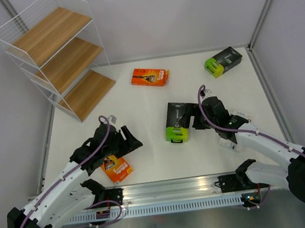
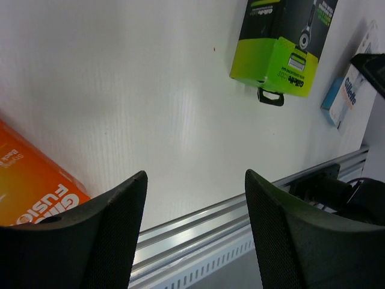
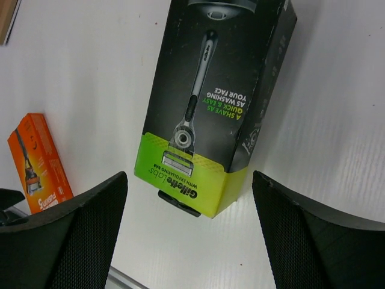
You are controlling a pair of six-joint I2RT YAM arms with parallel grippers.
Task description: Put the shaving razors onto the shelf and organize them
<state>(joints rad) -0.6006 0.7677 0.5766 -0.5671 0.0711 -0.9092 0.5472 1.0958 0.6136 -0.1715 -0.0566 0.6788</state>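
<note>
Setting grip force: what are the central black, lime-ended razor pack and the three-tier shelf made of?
Central black, lime-ended razor pack: seemingly printed cardboard, slightly glossy; folded, scuffed edges. Three-tier shelf: tan grained boards, wood or laminate; white wire frame, likely coated metal.

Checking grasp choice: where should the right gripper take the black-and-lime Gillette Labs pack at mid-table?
Probably across its two long edges near mid-length, from above: the Gillette Labs pack lies flat, and its narrow width looks to fit between the open jaws of the right gripper.
</note>
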